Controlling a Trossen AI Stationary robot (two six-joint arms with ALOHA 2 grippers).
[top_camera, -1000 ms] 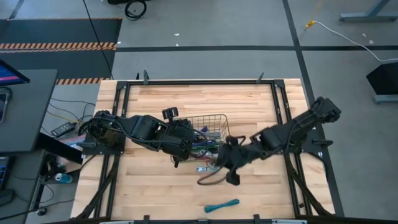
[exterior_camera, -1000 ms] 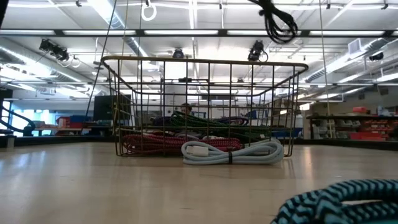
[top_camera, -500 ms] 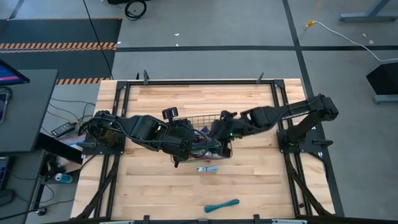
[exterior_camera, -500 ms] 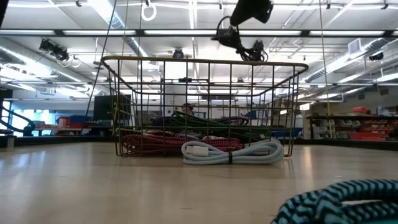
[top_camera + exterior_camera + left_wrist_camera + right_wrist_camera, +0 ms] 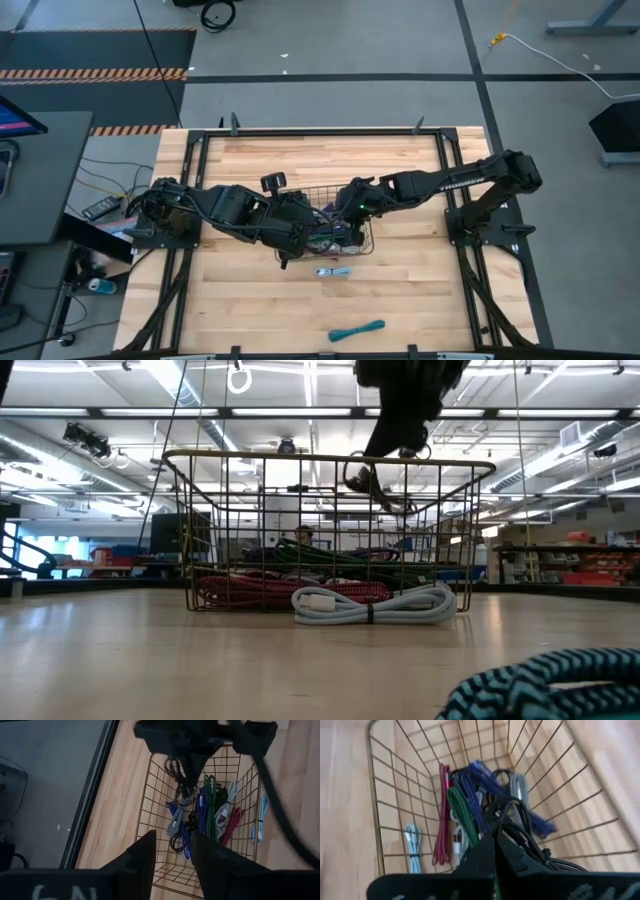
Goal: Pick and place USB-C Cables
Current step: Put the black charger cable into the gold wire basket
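— Black loops are what you're carrying: your right gripper [image 5: 496, 851] is clenched on the black cable [image 5: 512, 822], which hangs over the wire basket [image 5: 342, 190], its loops dipping below the rim in the low view. Where do you want it?

— On the pile. You've got purple [image 5: 470, 787], green [image 5: 462, 812], maroon [image 5: 442, 815] and grey braided cables [image 5: 519, 785] lying along the basket floor. Lower until the coil rests on them, then let go, so no loop hooks the thin wire grid.

— And the left gripper [image 5: 170, 847]?

— It hovers high over the basket's left end, fingers parted and holding nothing. Keep it there, clear of the drop.

— What's left on the wooden table [image 5: 270, 160]?

— A pale blue cable [image 5: 334, 271] sits bundled just outside the basket, and a teal woven one [image 5: 357, 330] lies well apart near the table's edge. Both are soft and springy, so you'd best grip them across the bundle.
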